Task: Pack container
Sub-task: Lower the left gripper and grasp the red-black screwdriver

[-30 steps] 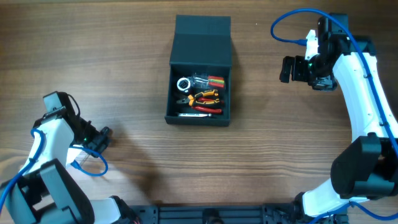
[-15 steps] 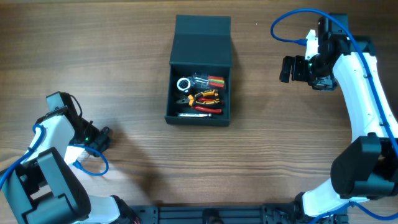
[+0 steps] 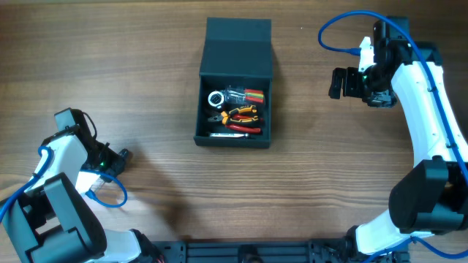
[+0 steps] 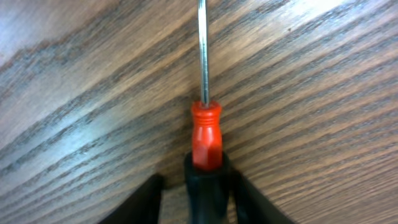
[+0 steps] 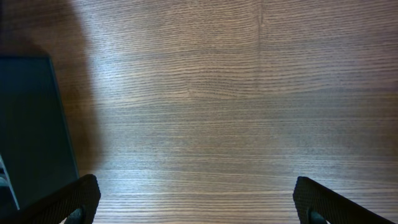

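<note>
At the left gripper: straddles the screwdriver at the black rear end of its handle, fingers to either side. Stands partly open. Shows a strip of bare table between one finger and the handle and hardly any gap at the other finger, so no clamp on the tool. Ahead of those fingertips: the red front part of the handle, then the thin metal shaft, running straight away and out of the top of the left wrist view, lying along the wood. At the right gripper: gapes wide, holds nothing, hovers over bare wood with one fingertip in each lower corner of the right wrist view. For the container, seen from overhead: sits between the two grippers, well apart from both and nearer the right one, with the flap lid thrown back on the side away from the arm bases. Shows again as a dark wall at the edge of the right wrist view, off to one side of that gripper, beyond the finger there. Inside the open well: red-and-yellow pliers, a silver ring-shaped piece and some red and green pieces — too small to name.
</note>
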`<state>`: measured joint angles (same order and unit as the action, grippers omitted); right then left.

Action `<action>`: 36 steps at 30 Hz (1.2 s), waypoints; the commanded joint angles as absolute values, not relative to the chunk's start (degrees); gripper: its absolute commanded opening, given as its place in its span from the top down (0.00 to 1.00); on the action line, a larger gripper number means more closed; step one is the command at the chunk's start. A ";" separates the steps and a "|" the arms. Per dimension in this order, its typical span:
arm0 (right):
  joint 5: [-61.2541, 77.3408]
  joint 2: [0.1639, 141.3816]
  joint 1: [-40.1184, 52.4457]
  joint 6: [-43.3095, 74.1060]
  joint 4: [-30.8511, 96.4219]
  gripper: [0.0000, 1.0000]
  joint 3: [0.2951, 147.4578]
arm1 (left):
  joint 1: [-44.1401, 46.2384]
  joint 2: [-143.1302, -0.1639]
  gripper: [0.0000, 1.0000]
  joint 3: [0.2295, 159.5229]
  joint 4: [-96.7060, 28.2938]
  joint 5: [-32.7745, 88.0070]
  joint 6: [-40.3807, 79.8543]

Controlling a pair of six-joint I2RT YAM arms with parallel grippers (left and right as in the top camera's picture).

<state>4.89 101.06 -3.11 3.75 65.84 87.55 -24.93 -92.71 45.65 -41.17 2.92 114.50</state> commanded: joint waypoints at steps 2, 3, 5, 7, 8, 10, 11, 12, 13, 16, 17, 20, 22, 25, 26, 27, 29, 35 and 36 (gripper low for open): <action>4.36 101.69 -3.40 3.60 66.22 0.00 87.66 | -25.26 -94.52 0.78 44.91 -42.02 2.79 114.61; 4.36 101.69 -3.40 3.60 66.24 0.00 87.66 | -25.26 -94.52 0.82 44.91 -42.02 2.81 114.61; 4.36 101.69 -3.40 3.60 66.22 0.00 87.66 | -25.26 -94.52 0.85 44.91 -42.02 2.81 114.61; 4.34 101.69 -3.40 3.60 66.22 0.00 87.66 | -25.26 -94.52 0.86 44.91 -42.02 2.81 114.59; 4.34 101.69 -3.40 3.62 66.22 0.00 87.66 | -25.26 -94.52 0.86 44.91 -42.02 2.81 114.61; 4.36 101.69 -3.40 3.60 66.22 0.00 87.66 | -25.26 -94.52 0.86 44.91 -42.00 2.79 114.61; 4.36 101.69 -3.40 3.60 66.24 0.00 87.66 | -25.26 -94.52 0.86 44.91 -42.00 2.81 114.61; 4.36 101.69 -3.40 3.60 66.26 0.00 87.66 | -25.26 -94.52 0.87 44.91 -41.98 2.81 114.61; 4.36 101.69 -3.40 3.62 66.24 0.00 87.66 | -25.26 -94.52 0.87 44.91 -41.98 2.81 114.61; 4.36 101.69 -3.40 3.57 66.22 0.00 87.66 | -25.26 -94.50 0.92 44.91 -41.98 2.81 114.61; 4.36 101.69 -3.40 3.60 66.22 0.00 87.66 | -25.26 -94.50 0.96 44.91 -41.98 3.01 114.45; 4.36 101.69 -3.40 3.60 66.22 0.00 87.66 | -25.26 -94.50 0.96 44.91 -42.00 3.64 114.17; 4.36 101.69 -3.40 3.60 66.24 0.00 87.66 | -25.26 -94.43 0.96 44.91 -42.00 3.97 113.89; 4.36 101.69 -3.40 3.57 66.24 0.00 87.66 | -25.26 -94.06 0.96 44.97 -41.82 4.08 112.68; 4.36 101.69 -3.40 3.60 66.24 0.00 87.66 | -25.26 -93.73 0.96 45.04 -41.85 4.08 112.64; 4.36 101.69 -3.40 3.62 66.24 0.00 87.66 | -25.26 -93.34 0.96 45.12 -41.85 4.08 112.44; 4.36 101.69 -3.40 3.60 66.22 0.00 87.66 | -25.26 -92.16 0.96 45.76 -41.82 3.77 109.78; 4.36 101.69 -3.40 3.57 65.76 0.00 87.66 | -25.26 -88.79 0.96 50.46 -42.83 2.33 98.83; 4.36 101.69 -3.40 3.60 65.60 0.00 87.66 | -25.26 -88.33 0.96 51.81 -43.53 2.35 96.53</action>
